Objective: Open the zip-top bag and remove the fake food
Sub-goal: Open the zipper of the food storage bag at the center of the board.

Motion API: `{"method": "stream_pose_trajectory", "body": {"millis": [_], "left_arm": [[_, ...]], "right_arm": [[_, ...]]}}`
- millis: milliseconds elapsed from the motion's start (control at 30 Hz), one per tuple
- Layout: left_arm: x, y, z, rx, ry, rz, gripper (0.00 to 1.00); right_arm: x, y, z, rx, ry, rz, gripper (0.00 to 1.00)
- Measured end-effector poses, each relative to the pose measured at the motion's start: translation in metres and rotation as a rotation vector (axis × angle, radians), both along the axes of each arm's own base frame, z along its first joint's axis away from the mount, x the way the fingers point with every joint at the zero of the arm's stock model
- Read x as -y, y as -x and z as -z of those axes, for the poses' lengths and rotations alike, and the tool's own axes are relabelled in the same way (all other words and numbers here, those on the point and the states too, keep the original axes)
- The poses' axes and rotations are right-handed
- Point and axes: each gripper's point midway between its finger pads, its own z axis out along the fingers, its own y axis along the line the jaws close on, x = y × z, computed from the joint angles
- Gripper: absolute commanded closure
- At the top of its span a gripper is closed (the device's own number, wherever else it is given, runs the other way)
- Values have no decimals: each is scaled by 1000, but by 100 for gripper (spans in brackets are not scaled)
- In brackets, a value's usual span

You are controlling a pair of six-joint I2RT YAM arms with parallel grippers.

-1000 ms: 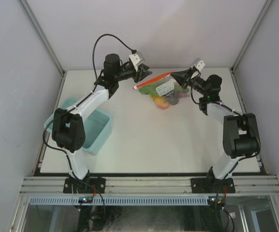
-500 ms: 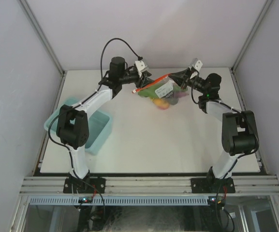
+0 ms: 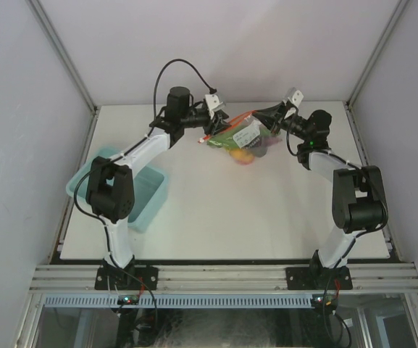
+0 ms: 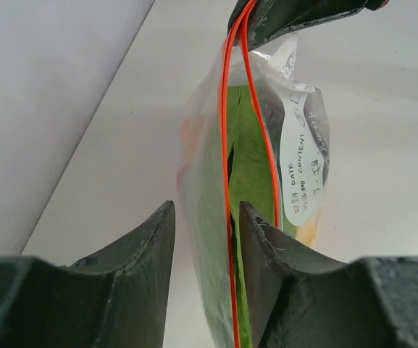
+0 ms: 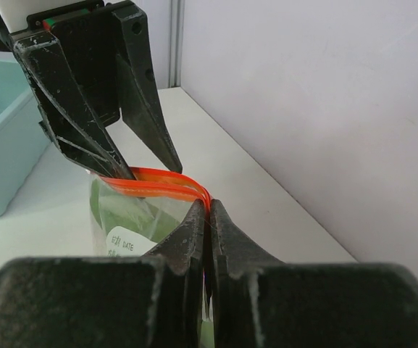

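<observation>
Risk: the zip-top bag [image 3: 243, 136] hangs from one pinch only, at the end of its red-orange zip strip [image 4: 227, 145]. If that pinch slips or the film tears as the mouth is pulled apart, the bag and its load will drop. The strip's two lips are only slightly parted. A close that catches both lips would keep the mouth shut, and a pull on one lip alone could tip the bag and spill the contents unchecked.

Position: the bag is at the far middle of the table [image 3: 230, 217], strung between the two grippers. The fake food [image 3: 241, 154] is inside, bunched at the low end. Whether the bag's bottom rests on the table cannot be told.

Left gripper [image 4: 207, 210]: jaws partly apart, straddling one lip of the strip with clear gap beside it — nothing gripped.

Right gripper [image 5: 208, 210]: jaws fully together on the strip's end — it carries the bag.
</observation>
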Motion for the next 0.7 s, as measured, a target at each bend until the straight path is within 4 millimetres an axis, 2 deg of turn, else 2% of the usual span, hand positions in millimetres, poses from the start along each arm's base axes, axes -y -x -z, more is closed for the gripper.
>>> {"method": "stream_pose_trajectory", "body": {"millis": [133, 167, 233, 267, 567, 700], "left_arm": [[1, 1, 0, 5, -8, 6, 69], [2, 0, -1, 5, -9, 8, 75], [2, 0, -1, 6, -15, 12, 94], [2, 0, -2, 4, -16, 15, 99], [-1, -4, -5, -31, -11, 18, 100], [-7, -13, -6, -89, 18, -3, 100]], "right_arm": [[0, 0, 0, 0, 0, 0, 100], [0, 0, 0, 0, 0, 0, 99], [0, 0, 0, -1, 0, 0, 99], [0, 0, 1, -1, 0, 0, 98], [1, -10, -6, -8, -10, 16, 79], [2, -22, -12, -37, -21, 41, 62]]}}
